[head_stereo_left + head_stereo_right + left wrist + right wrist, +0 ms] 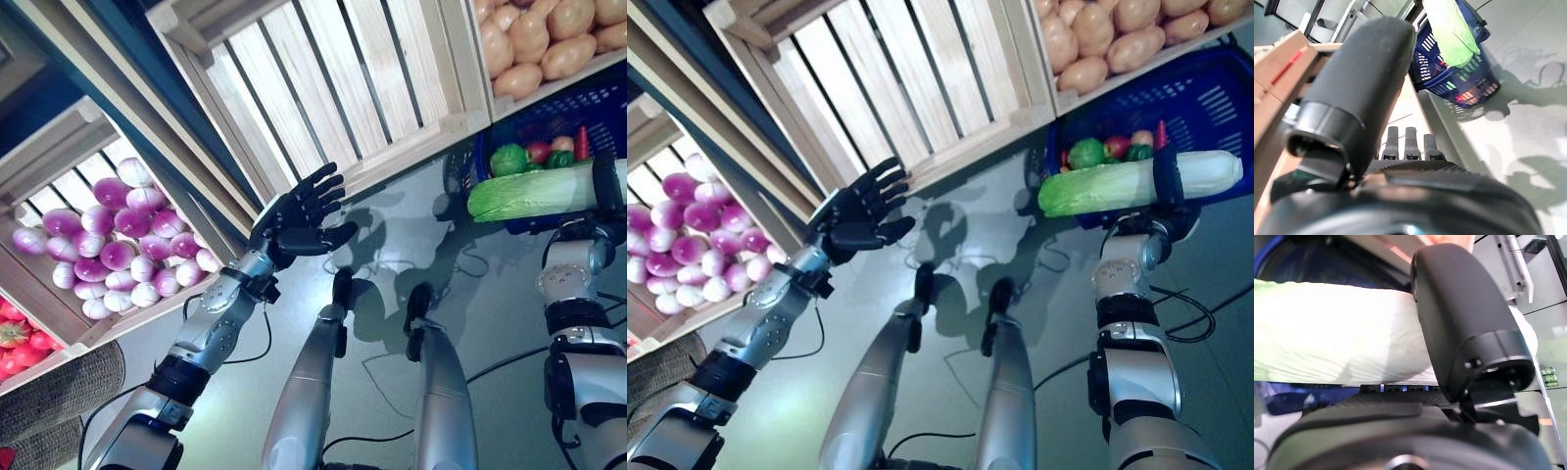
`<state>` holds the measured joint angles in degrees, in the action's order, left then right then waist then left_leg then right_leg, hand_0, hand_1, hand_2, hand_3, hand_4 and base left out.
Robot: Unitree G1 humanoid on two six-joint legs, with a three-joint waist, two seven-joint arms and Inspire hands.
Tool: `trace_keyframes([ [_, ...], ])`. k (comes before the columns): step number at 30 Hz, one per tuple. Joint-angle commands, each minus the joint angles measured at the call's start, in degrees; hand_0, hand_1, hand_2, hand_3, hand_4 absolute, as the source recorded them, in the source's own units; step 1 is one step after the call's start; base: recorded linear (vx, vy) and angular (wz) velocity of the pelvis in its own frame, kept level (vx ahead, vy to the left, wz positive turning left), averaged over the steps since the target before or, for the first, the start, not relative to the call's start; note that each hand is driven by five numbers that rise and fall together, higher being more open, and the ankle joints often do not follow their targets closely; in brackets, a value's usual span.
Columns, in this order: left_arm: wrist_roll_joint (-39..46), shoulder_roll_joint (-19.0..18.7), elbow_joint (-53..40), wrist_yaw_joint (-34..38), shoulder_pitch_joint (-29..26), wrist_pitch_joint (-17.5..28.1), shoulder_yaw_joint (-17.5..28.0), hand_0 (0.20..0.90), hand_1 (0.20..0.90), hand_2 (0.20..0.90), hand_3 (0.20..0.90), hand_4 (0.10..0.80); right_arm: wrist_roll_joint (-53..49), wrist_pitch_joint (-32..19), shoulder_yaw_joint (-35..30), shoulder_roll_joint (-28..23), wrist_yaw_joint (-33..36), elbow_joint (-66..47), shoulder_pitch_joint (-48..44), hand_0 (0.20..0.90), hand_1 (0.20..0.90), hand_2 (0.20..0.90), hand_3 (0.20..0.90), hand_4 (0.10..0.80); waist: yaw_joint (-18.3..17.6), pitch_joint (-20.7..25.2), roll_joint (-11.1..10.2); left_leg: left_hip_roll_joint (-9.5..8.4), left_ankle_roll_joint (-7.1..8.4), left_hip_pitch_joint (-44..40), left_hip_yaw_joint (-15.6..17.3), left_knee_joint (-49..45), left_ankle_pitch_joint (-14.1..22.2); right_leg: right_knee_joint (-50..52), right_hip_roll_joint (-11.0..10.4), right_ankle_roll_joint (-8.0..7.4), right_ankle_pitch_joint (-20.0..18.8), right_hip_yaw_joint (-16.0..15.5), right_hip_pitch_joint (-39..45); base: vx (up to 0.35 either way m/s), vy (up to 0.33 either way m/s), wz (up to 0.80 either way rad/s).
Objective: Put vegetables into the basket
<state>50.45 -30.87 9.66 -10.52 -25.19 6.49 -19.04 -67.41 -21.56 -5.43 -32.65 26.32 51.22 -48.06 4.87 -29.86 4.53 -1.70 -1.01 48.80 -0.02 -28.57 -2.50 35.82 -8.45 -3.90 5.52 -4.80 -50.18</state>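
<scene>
We find the right hand [1169, 176] closed round a long pale-green and white napa cabbage [1117, 184], thumb over the top and fingers beneath, as the right wrist view confirms. The grip sits toward the white stem end; the leafy green end projects toward the robot's left. The cabbage lies roughly level, held above the near rim of the blue plastic shopping basket [1215, 108], which stands on the grey floor below a wooden crate of tan potatoes [1097, 34].

Inside the basket we note a green round vegetable [1085, 153], a red one and further green items, not all identifiable. The cabbage looks longer than the free space near the rim, so we judge it not yet deposited.

The left hand [857, 211] is empty, fingers spread and straight, raised before an empty slatted wooden crate [921, 88]; a crate of purple-and-white turnip-like bulbs [696, 245] lies further to its left.

For the step in hand, we recommend carrying the cabbage inward past the rim, aligning it with the basket's longer side, lowering until it rests on the contents, and only then opening the fingers. Releasing over the rim risks the leafy end tipping out onto the floor.
</scene>
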Motion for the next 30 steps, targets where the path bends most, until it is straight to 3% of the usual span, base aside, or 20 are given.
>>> trace_keyframes([
  [1,4.4,-1.0,-9.0,-1.9,-1.9,7.9,3.3,0.9,0.9,0.9,0.9,0.8,6.6,-5.2,2.6,-10.6,5.2,-6.5,-4.1,0.3,0.3,0.3,0.3,0.4,0.1,0.1,1.1,-0.41,1.82,0.8,-1.2,-2.5,5.5,1.2,0.6,0.49,-0.7,-1.3,1.5,-0.004,-0.059,0.01],
  [14,4.7,-2.6,-13.5,-2.3,-0.2,8.1,2.3,0.9,0.9,0.9,0.9,0.8,13.3,-12.3,0.3,-13.0,29.9,-6.7,-6.8,0.3,0.3,0.3,0.3,0.4,0.4,0.1,2.3,-1.4,1.32,8.5,-1.7,-5.7,6.0,3.3,1.2,1.38,-1.2,-1.8,-5.7,0.023,-0.079,0.06],
  [24,5.9,-5.8,-16.2,-4.1,2.9,7.7,3.0,0.9,0.9,0.9,0.9,0.8,11.3,-13.8,-2.3,-15.4,27.8,-11.3,-4.6,0.3,0.3,0.3,0.3,0.4,0.5,0.1,1.7,-1.99,0.74,8.2,-2.1,-6.3,6.8,3.8,1.7,1.86,-1.0,-2.6,-5.3,0.066,-0.034,0.04],
  [30,5.7,-6.2,-18.3,-3.8,5.2,6.9,3.8,0.9,0.9,0.9,0.9,0.8,14.9,-10.2,-2.8,-17.6,31.0,-16.5,-5.2,0.3,0.3,0.3,0.3,0.4,0.1,0.1,1.5,-1.88,0.48,9.0,-1.9,-6.7,5.8,4.9,2.2,2.22,-1.7,-2.0,-6.2,0.026,0.017,-0.04],
])
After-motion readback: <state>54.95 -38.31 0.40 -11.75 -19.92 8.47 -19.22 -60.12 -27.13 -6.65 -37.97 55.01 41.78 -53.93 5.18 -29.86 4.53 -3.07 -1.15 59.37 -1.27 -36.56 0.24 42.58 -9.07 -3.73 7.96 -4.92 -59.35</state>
